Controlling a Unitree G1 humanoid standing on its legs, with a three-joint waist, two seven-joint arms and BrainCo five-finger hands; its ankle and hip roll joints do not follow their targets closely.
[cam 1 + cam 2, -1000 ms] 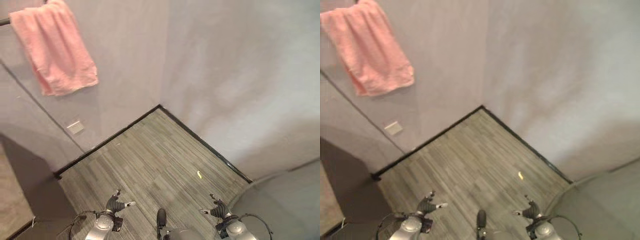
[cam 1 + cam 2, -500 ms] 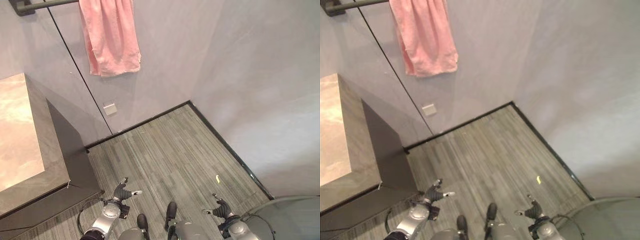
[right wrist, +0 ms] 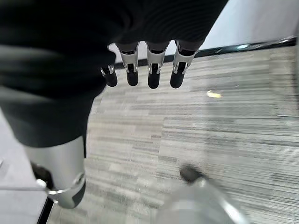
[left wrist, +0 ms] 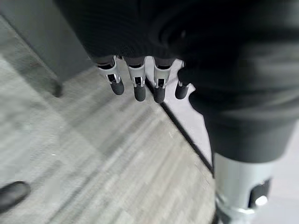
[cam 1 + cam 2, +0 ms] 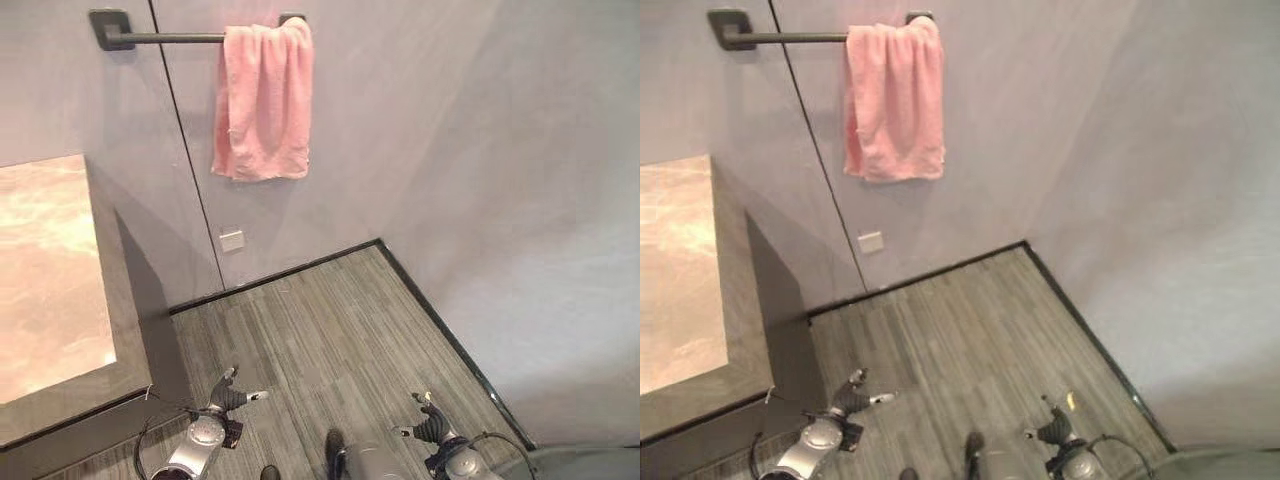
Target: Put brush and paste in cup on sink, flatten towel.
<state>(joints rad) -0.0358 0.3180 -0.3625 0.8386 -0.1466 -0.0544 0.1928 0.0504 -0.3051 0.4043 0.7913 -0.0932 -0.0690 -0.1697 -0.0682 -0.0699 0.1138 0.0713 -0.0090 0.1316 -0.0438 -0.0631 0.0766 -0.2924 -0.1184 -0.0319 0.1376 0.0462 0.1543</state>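
Note:
A pink towel (image 5: pixel 262 100) hangs bunched over the right end of a dark wall bar (image 5: pixel 160 38), high on the grey wall. A stone counter top (image 5: pixel 45 280) reaches in at the left. My left hand (image 5: pixel 228 397) hangs low over the wooden floor with relaxed fingers (image 4: pixel 135 84) holding nothing. My right hand (image 5: pixel 430 425) also hangs low at the lower right, its fingers (image 3: pixel 154 70) straight and empty. Both hands are far below the towel.
A small white wall plate (image 5: pixel 232 241) sits below the towel. A vertical dark seam (image 5: pixel 185 150) runs down the wall. The dark counter side (image 5: pixel 150 330) stands close to my left hand. A small yellow scrap (image 5: pixel 1071 400) lies on the floor.
The whole view has swung left: the towel now sits nearer the middle, and the whole bar shows. Both hands stay low with relaxed fingers.

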